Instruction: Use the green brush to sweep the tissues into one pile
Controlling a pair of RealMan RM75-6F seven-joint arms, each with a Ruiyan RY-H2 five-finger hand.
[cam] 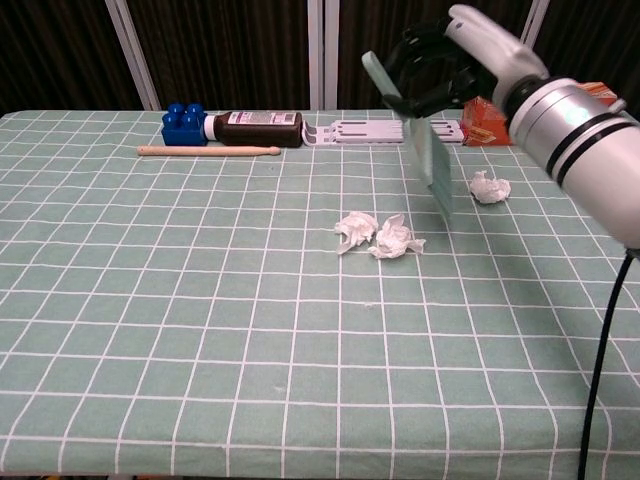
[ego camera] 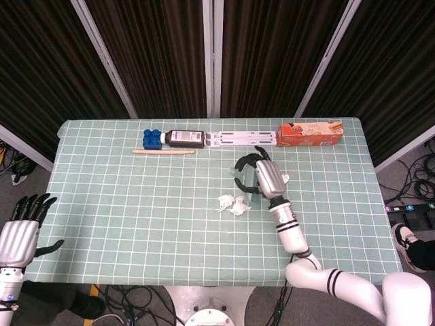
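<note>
My right hand [ego camera: 262, 173] [cam: 450, 65] grips the handle of the pale green brush [cam: 428, 155] [ego camera: 246, 185], which hangs in the air with its bristles down, above the cloth. Two crumpled white tissues [cam: 357, 229] [cam: 396, 238] lie touching each other near the table's middle, left of and below the brush; in the head view they show as one pair [ego camera: 232, 203]. A third tissue [cam: 489, 186] [ego camera: 283, 178] lies apart to the right, beyond the brush. My left hand [ego camera: 20, 231] is off the table's left front corner, fingers spread, holding nothing.
Along the far edge of the green checked table [ego camera: 122, 204] sit a blue block [ego camera: 151, 138], a dark bottle [ego camera: 185, 138], a wooden stick [ego camera: 163, 151], a white strip [ego camera: 241, 138] and an orange box [ego camera: 309, 133].
</note>
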